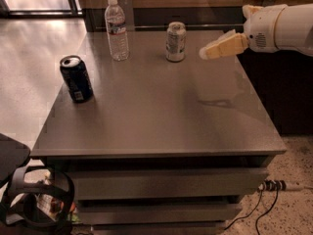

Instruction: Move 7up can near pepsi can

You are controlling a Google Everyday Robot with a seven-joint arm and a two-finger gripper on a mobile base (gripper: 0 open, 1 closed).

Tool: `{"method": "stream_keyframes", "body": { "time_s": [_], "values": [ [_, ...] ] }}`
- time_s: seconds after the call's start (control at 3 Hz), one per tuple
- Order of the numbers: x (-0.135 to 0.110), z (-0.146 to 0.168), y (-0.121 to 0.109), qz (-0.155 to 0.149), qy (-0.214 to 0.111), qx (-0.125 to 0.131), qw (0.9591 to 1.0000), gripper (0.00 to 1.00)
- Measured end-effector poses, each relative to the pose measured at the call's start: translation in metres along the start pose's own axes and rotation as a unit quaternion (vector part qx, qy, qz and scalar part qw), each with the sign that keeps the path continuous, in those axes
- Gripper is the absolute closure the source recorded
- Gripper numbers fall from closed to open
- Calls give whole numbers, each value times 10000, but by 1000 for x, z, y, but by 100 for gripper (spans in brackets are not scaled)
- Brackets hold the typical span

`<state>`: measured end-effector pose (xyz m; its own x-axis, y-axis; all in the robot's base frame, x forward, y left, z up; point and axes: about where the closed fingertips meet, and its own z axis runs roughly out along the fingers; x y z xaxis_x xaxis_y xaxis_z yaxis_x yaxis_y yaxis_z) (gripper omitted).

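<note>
Hand hovers above the table, near the 7up can at its 3 o'clock; its fingers are spread. The pepsi can stands at its 8 o'clock.

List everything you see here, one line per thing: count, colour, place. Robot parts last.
7up can: one, silvery-white, back of the table top, right of the bottle.
pepsi can: one, dark blue, left side of the top, near the edge.
water bottle: one, clear with a white cap, back left.
table: one, grey, drawers below, centre.
power strip: one, pale, on the floor at lower right, with black cables.
gripper: one, cream, above the top just right of the 7up can, apart from it.
arm: one, white, entering from the right.
</note>
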<state>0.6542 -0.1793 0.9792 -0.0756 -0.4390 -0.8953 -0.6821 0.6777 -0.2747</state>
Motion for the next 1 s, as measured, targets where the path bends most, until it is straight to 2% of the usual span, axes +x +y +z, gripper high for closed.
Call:
{"method": "stream_keyframes", "body": {
  "time_s": [0.33, 1.0],
  "values": [
    [0, 0, 0, 5, -5, 1, 10000, 0],
    [4, 49, -32, 98, -415, -83, 9991, 0]
  ]
}}
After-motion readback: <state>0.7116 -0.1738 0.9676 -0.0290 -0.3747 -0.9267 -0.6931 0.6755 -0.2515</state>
